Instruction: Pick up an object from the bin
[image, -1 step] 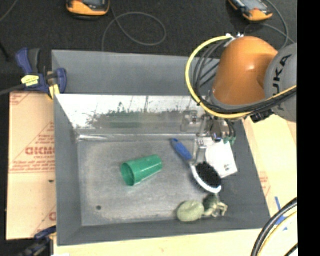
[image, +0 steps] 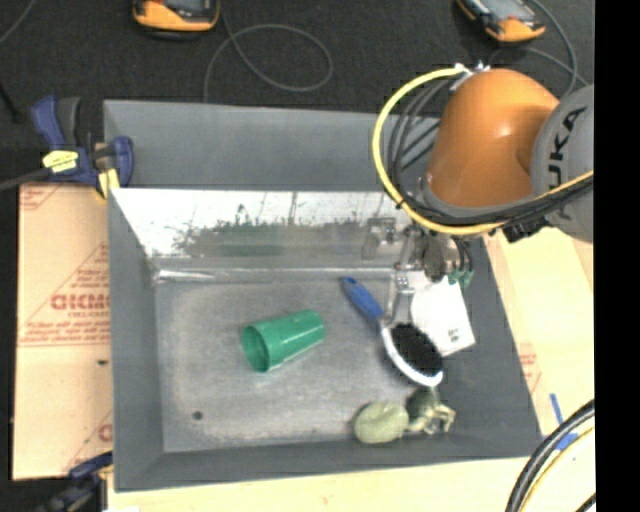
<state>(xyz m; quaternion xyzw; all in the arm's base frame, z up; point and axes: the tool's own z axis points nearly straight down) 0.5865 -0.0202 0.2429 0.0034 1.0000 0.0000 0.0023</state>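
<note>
My gripper (image: 408, 268) hangs at the right side of the bin, just above a brush (image: 411, 352) with a blue handle and an oval white head of black bristles. The brush lies aslant, handle toward the back left, head toward the front right. The gripper sits over the place where handle meets head. A green plastic cup (image: 284, 340) lies on its side in the middle of the bin, left of the gripper, mouth turned to the front left. A grey-green soft lump (image: 379, 423) with a small knobbly end lies by the front wall, below the brush.
The left half of the bin floor holds, besides the cup, only a small dark speck near the front left. The arm's orange cover and looped cables overhang the back right corner. A white card hangs beside the gripper, over the right wall.
</note>
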